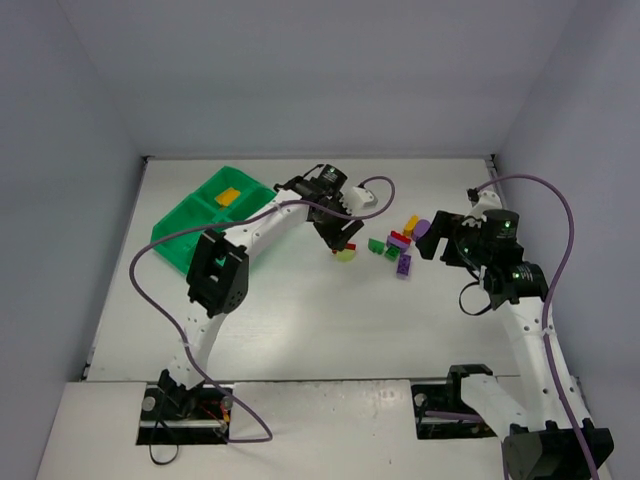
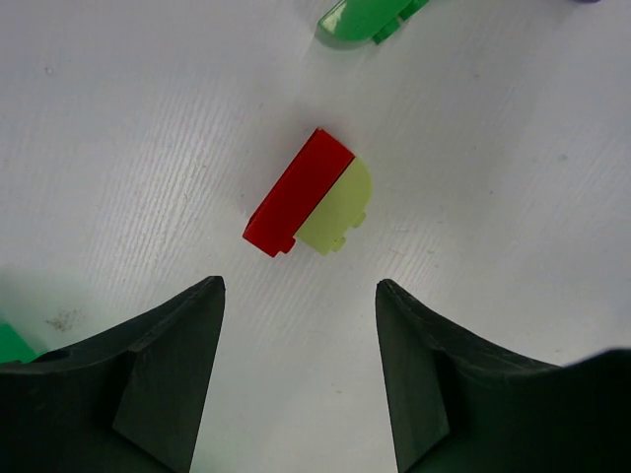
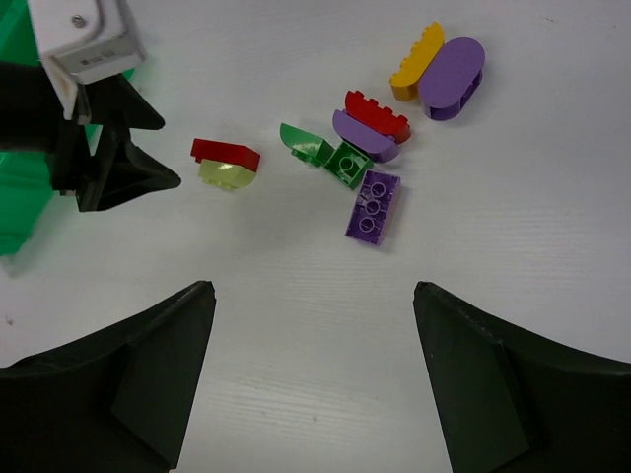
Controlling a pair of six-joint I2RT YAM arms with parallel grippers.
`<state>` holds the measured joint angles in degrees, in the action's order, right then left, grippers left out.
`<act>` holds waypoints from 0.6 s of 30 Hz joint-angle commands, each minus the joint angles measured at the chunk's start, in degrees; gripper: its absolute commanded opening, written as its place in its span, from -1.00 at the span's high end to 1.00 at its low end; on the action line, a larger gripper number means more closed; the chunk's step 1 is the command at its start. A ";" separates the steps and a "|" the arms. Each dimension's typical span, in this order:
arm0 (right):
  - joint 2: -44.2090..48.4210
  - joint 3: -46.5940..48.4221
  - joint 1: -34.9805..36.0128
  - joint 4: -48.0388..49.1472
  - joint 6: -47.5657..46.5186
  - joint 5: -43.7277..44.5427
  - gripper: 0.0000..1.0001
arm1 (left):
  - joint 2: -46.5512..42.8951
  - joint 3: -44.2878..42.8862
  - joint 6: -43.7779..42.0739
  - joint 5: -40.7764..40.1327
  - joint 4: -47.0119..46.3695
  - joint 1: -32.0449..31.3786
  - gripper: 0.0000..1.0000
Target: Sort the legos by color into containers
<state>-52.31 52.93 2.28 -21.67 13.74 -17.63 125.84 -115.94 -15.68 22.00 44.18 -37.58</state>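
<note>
Legos (image 1: 398, 248) lie loose on the white table (image 1: 300, 330), most of them in a cluster between the two arms. In it, a yellow brick (image 3: 414, 61) touches a purple oval brick (image 3: 454, 67), and a red brick (image 3: 378, 113) sits against a purple rounded brick (image 3: 365, 136). A curved green brick (image 3: 304, 146) meets a square green brick (image 3: 347, 163), with a flat purple brick (image 3: 372, 205) just beside them. Apart from the cluster, toward the tray, a red slab (image 2: 296, 194) and a lime half-round brick (image 2: 335, 209) lie pressed side by side. The left gripper (image 2: 301, 291) is poised close to this pair without touching it, jaws partly open and holding nothing. The right gripper (image 3: 314, 296) hovers near the cluster, spread and likewise empty. One yellow-orange brick (image 1: 228, 196) lies in a far compartment of the green tray (image 1: 175, 240), at the table's left.
</note>
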 commanded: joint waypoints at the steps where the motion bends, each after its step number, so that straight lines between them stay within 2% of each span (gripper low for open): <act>1: 0.98 -0.19 0.00 3.21 1.20 -2.32 -0.56 | -2.09 -3.42 -3.13 -0.55 0.47 0.50 -0.13; 5: 0.81 -0.72 0.00 3.30 1.99 -2.85 -0.56 | -0.43 -3.76 -4.00 -1.08 -0.42 0.41 -0.13; 10: 0.81 -0.81 0.09 3.21 2.00 -3.29 -0.56 | 2.12 -5.88 -8.74 -2.22 2.92 0.49 -0.13; 18: 0.37 -0.72 0.00 3.13 2.17 -3.55 -0.56 | 2.13 -3.51 -19.90 -3.10 5.56 0.93 -0.11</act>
<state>-51.90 51.99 2.28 -21.34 15.27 -20.01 129.93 -119.24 -28.69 19.22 48.18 -37.08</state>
